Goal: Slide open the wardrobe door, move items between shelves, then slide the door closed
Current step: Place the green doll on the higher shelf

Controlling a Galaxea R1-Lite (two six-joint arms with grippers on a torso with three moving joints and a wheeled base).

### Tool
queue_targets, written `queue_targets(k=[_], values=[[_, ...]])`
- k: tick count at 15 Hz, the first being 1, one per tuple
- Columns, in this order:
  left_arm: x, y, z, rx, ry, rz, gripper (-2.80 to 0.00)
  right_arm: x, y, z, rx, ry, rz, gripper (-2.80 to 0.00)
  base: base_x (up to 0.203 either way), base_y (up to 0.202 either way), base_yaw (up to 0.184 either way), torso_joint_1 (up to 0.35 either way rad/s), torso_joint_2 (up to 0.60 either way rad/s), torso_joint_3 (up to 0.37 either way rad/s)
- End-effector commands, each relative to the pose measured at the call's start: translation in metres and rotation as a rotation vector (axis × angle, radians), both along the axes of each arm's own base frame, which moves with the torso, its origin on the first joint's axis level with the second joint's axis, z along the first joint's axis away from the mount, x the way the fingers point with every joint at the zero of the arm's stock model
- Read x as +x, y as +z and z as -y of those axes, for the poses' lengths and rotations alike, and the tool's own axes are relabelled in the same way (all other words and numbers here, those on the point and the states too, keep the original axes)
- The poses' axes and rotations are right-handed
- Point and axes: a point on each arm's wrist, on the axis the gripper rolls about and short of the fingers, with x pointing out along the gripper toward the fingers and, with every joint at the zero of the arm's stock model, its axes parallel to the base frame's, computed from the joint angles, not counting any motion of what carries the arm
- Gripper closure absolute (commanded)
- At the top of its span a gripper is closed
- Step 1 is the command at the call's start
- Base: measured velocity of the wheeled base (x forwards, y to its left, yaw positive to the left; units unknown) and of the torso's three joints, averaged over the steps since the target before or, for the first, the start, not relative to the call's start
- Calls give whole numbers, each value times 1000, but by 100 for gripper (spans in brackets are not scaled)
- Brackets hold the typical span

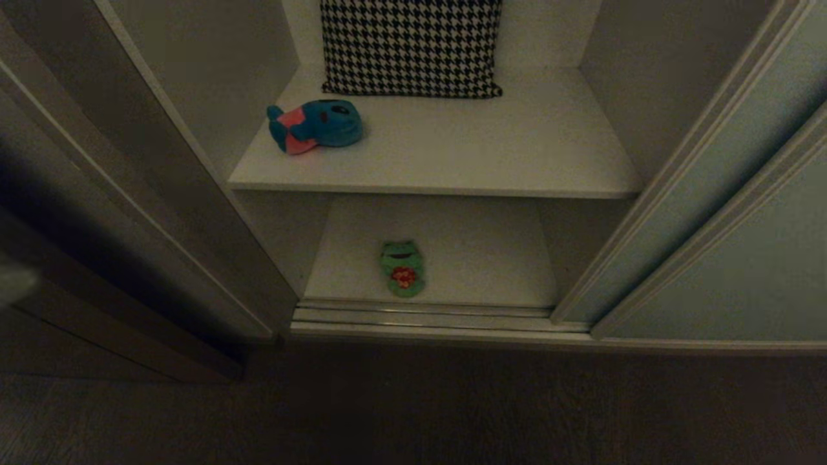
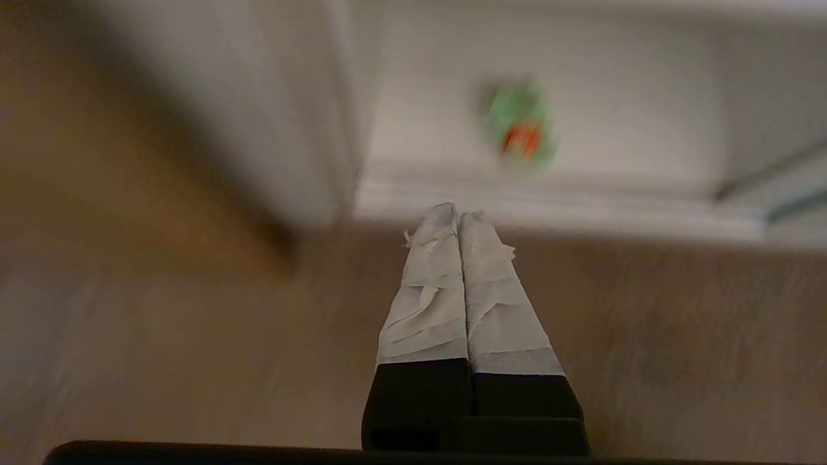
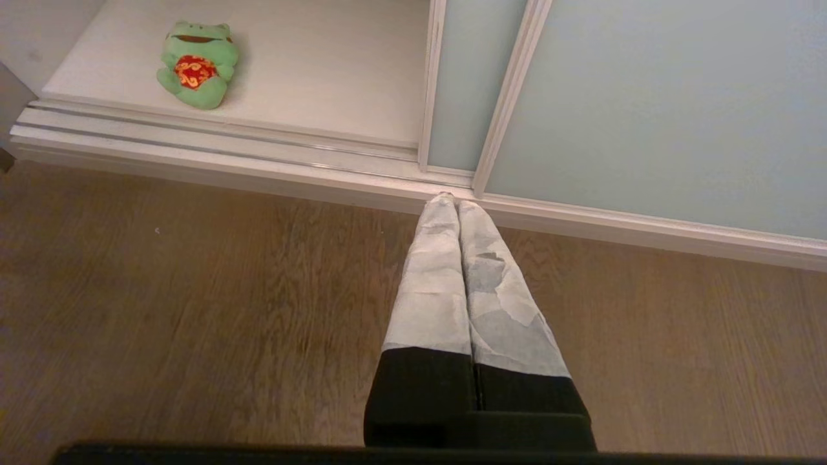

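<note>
From the head camera I see the wardrobe open. The sliding wardrobe door [image 1: 730, 213] is pushed over to the right. The blue toy [image 1: 314, 125] with its pink top lies on its side on the upper shelf [image 1: 452, 155], near the left front corner, just in front of a black-and-white checked pillow [image 1: 411, 45]. The green frog [image 1: 402, 267] lies flat on the bottom shelf [image 1: 478, 258], close to the front edge and the door track [image 1: 426, 316]. Only a blurred bit of my left arm shows here, at the left edge.

From my left wrist camera, the left gripper [image 2: 457, 213] has its taped fingers pressed together and holds nothing. It hangs over the wood floor [image 2: 161, 336], outside the wardrobe. The frog [image 2: 520, 123] lies ahead of the tips and a little to one side, past the track. It is blurry here.

From my right wrist camera, the right gripper [image 3: 455, 201] is also pressed together and empty, over the floor by the door's bottom corner. The frog [image 3: 196, 63] is well off to the side, on its back, head away from the track, so its long side runs front to back.

I think the left gripper is nearer the frog. It must spread its fingers first, then reach in across the frog's narrow middle. The frog looks soft and squishy, with a red flowered shirt.
</note>
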Motion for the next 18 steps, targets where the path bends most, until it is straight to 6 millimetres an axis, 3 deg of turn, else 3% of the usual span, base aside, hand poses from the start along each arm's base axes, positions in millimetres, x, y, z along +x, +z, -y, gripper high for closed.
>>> queue_targets(k=[1,4,6,8,18], values=[[-76,-44,-8,3,41,108,0,0,0,0,0,1,2,0,0,0,0,0,0,0],[-101,-124,-7,49,65,70,0,0,0,0,0,1,2,0,0,0,0,0,0,0],[-97,-169,-6,81,69,8,0,0,0,0,0,1,2,0,0,0,0,0,0,0],[-87,-197,-5,79,69,-77,0,0,0,0,0,1,3,0,0,0,0,0,0,0],[-79,-200,-5,97,50,19,0,0,0,0,0,1,2,0,0,0,0,0,0,0]])
